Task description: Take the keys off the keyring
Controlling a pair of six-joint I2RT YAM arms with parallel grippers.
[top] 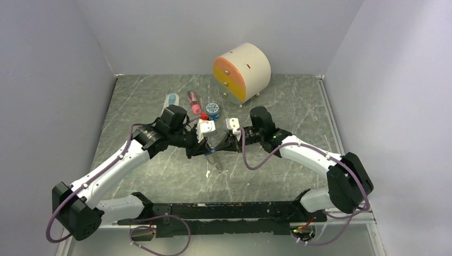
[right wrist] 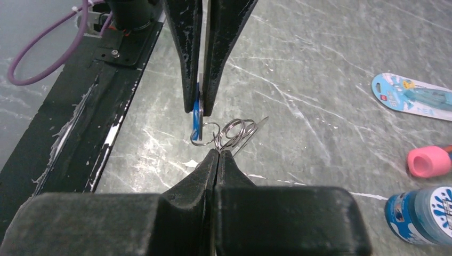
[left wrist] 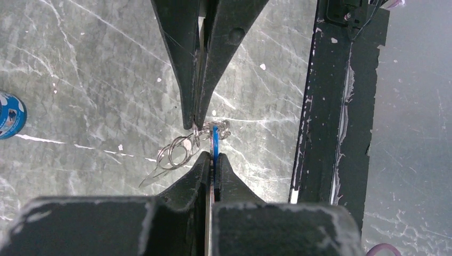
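Note:
My two grippers meet tip to tip above the middle of the table in the top view, the left gripper (top: 206,151) and the right gripper (top: 222,145). In the left wrist view my left gripper (left wrist: 213,156) is shut on the blue key (left wrist: 215,140), held edge-on. The right gripper (left wrist: 194,126) comes in from above, shut on the keyring (left wrist: 180,151), a cluster of thin silvery wire loops. In the right wrist view my right gripper (right wrist: 218,152) pinches the keyring (right wrist: 234,129). The left gripper (right wrist: 195,109) holds the blue key (right wrist: 196,124), still threaded on a loop. No green key shows.
At the back stand a round peach-and-yellow drawer box (top: 242,72), a pale blue oval flat piece (top: 171,100), a pink tube (top: 193,101) and a round blue tin (top: 212,110). A black rail (top: 224,209) runs along the near edge. Grey walls close in the left, back and right sides.

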